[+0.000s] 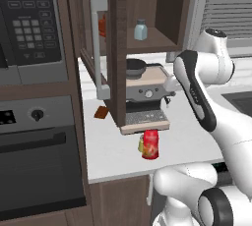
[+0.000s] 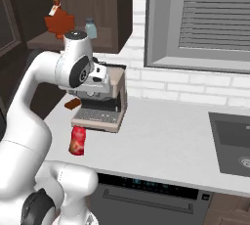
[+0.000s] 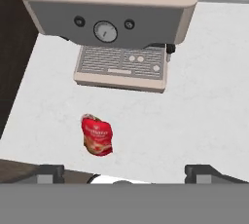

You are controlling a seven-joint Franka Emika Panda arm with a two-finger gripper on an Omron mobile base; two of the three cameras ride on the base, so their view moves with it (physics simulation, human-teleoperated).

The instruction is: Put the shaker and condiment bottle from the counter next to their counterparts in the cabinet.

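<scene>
The red condiment bottle stands on the white counter in front of the coffee machine. A sliver of the yellow shaker shows against its left side. In the open cabinet, the pale blue-grey shaker stands on the shelf. The orange-red bottle is to its left, partly behind the door in the left base view. My gripper hangs open and empty well above the counter, looking down on the red bottle.
A beige and grey coffee machine stands under the cabinet. The open cabinet door with its grey bar handle juts out to the left. A small brown item lies by the machine. Microwave and oven stand to the left, a sink to the right.
</scene>
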